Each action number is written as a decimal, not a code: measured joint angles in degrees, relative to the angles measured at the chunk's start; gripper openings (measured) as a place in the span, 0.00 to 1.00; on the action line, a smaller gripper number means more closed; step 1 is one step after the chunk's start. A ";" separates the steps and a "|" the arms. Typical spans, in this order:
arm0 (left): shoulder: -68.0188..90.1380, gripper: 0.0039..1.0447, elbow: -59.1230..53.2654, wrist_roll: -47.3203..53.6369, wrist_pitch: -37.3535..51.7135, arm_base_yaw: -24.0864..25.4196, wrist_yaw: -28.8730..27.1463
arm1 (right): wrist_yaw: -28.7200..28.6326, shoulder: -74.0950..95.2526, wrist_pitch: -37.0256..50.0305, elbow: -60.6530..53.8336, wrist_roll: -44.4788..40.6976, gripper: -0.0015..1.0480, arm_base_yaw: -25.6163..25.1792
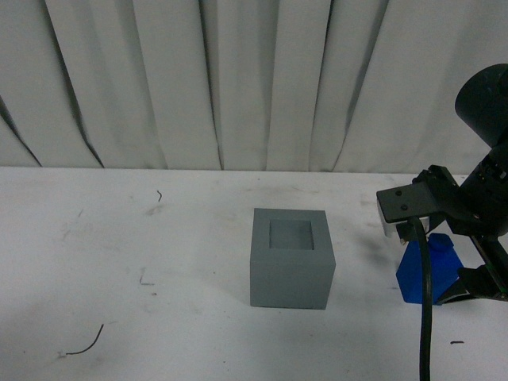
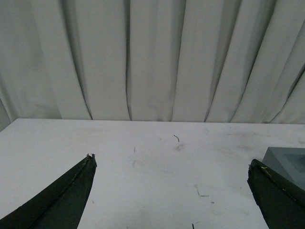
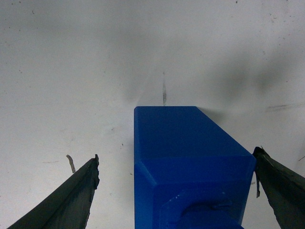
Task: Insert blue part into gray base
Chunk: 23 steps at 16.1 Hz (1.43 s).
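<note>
The blue part [image 1: 411, 279], three o'clock of the gray base [image 1: 290, 258], was straddled, evidently for grasping, by the right gripper [image 3: 176, 157], spread like the left gripper [image 2: 171, 162].

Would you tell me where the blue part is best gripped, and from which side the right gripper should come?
Grip the blue part on its two flat, parallel long side faces, near the stud end, coming from that end. The right gripper straddles it, open, with one finger on each side. That likely leaves the far end free for the gray base.
</note>
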 joint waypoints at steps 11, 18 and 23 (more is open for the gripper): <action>0.00 0.94 0.00 0.00 0.00 0.00 0.00 | -1.31 0.00 -0.09 0.00 0.24 0.45 -0.72; 0.00 0.94 0.00 0.00 0.00 0.00 0.00 | -2.03 -3.74 -7.98 3.37 0.68 0.45 0.13; 0.00 0.94 0.00 0.00 -0.02 0.00 0.00 | -1.11 -8.66 -17.55 10.27 0.68 0.45 4.74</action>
